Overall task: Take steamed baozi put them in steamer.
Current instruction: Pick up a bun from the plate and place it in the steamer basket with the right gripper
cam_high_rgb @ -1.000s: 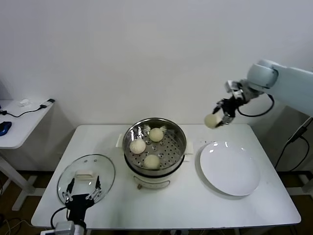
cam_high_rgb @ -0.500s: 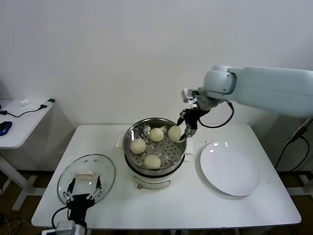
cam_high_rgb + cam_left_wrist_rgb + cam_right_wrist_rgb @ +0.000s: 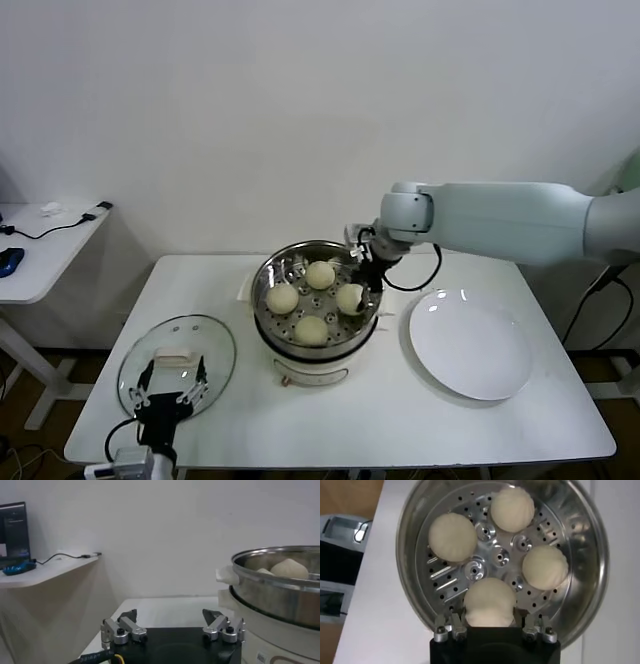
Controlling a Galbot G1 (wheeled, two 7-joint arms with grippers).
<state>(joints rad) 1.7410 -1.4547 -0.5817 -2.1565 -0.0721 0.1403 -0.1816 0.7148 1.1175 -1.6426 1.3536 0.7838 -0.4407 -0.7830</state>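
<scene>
Right gripper (image 3: 361, 286) of mine is down inside the round shiny stainless-steel steamer (image 3: 268, 272), fingers clamped on the fourth cream-white dough bun (image 3: 489, 602) at the perforated tray's right side. Three matching buns (image 3: 453, 537) sit on that tray. Left gripper (image 3: 170, 392) hangs spread wide over the round glass lid (image 3: 215, 348).

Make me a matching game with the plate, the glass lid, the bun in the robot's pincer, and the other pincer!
Things:
1. white plate
2. glass lid
3. bun in the right pincer
4. left pincer

Places or states:
A. inside the steamer, on its holed tray
B. bare, to the robot's right of the steamer
C. open, low at the table's front edge by the lid
D. flat on the table, to the robot's left of the steamer

Pairs: 1-B, 2-D, 3-A, 4-C
</scene>
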